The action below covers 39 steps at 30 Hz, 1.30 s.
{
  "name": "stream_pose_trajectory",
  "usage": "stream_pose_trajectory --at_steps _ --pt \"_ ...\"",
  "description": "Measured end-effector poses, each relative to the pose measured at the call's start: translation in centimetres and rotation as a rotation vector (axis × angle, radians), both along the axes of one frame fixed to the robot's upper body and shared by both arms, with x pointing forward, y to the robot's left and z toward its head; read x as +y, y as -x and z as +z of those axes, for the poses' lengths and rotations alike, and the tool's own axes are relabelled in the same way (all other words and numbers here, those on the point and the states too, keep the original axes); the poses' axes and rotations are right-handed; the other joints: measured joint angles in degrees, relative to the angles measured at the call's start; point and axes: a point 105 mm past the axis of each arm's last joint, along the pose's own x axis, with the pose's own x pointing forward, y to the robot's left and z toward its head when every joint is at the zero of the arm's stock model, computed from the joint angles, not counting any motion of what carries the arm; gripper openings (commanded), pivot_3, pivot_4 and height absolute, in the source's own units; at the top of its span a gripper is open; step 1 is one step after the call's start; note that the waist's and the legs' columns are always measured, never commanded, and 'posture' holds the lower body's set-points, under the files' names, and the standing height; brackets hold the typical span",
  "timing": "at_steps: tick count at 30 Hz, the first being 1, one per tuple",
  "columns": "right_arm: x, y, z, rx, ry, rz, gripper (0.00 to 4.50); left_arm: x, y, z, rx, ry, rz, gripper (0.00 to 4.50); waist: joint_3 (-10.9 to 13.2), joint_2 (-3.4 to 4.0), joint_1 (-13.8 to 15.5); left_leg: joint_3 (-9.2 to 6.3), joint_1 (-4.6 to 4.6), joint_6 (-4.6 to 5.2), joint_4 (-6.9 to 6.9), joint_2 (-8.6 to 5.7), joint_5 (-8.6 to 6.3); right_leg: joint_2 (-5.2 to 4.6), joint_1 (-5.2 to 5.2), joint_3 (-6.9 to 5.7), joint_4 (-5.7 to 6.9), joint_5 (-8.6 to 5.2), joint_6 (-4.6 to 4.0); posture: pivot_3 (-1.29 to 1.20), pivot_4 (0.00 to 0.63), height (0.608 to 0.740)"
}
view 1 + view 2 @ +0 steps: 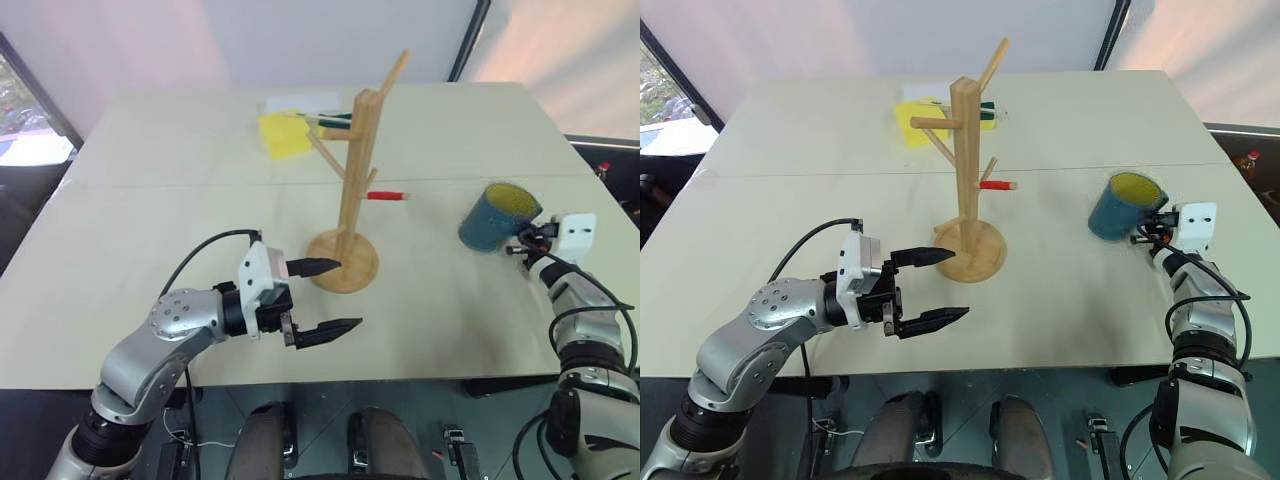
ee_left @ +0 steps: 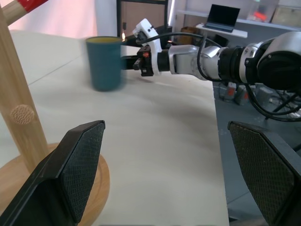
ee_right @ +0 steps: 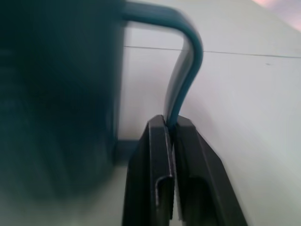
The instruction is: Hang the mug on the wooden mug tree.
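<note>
We've got the right end effector (image 1: 1150, 232) pinched on the mug (image 1: 1123, 205) handle, mug tilted at far right of the surface (image 1: 790, 140). Ceramic: stiff, glazed, likely slippery and weighty, so it may swing. Left end effector (image 1: 930, 288) wide, near the wooden mug tree (image 1: 967, 180) base.

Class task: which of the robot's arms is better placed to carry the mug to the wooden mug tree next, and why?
Right. The right gripper is shut on the mug's handle, while the left gripper hangs open beside the wooden mug tree.
</note>
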Motion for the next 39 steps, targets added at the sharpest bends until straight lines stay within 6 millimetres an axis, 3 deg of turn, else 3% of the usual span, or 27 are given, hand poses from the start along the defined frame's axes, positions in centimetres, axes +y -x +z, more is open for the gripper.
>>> stream_pose_trajectory --at_steps 6,10,15,21,29,39 --pt "1.1 0.6 0.6 -0.016 0.060 0.088 0.04 0.0 0.0 0.0 0.002 0.001 0.006 4.50 0.01 0.01 0.07 -0.01 0.00 0.00 -0.02 0.01 0.00 0.00 -0.01 0.00 0.00 0.00 0.00 0.00 0.150 0.730" --pt "4.5 2.8 3.5 -0.055 0.323 0.326 0.04 1.6 -0.7 -0.3 0.017 -0.005 0.075 4.50 0.09 0.18 0.10 -0.01 -0.03 0.01 -0.09 0.01 -0.01 -0.01 -0.08 0.01 -0.01 -0.02 0.02 0.00 0.150 0.730" --pt "10.4 5.9 8.2 -0.113 0.629 0.632 0.04 4.4 -2.2 0.5 0.011 0.039 0.181 4.50 0.12 0.16 0.08 -0.06 0.03 0.23 -0.08 0.08 -0.16 0.02 -0.06 0.00 0.01 -0.01 0.01 0.00 0.150 0.730" --pt "14.6 7.1 10.5 -0.155 0.735 0.776 0.04 6.7 -3.3 0.8 0.009 0.045 0.235 4.50 0.14 0.10 0.16 -0.05 0.00 0.22 -0.04 0.06 -0.16 -0.04 -0.08 0.00 -0.02 0.01 -0.02 0.00 0.150 0.730" --pt "17.5 7.3 13.6 -0.237 0.797 0.830 0.04 7.0 -3.2 1.3 -0.011 0.042 0.214 4.50 0.15 0.08 0.13 -0.04 -0.23 0.02 -0.06 0.06 -0.03 -0.04 -0.30 -0.02 -0.04 0.01 -0.03 0.00 0.150 0.730" --pt "19.5 7.8 14.5 -0.248 0.833 0.907 0.04 6.4 -2.8 1.4 -0.013 0.056 0.188 4.50 0.16 0.06 0.12 -0.04 -0.26 0.08 -0.03 0.05 -0.05 -0.04 -0.31 -0.02 -0.04 0.01 -0.03 0.00 0.150 0.730"
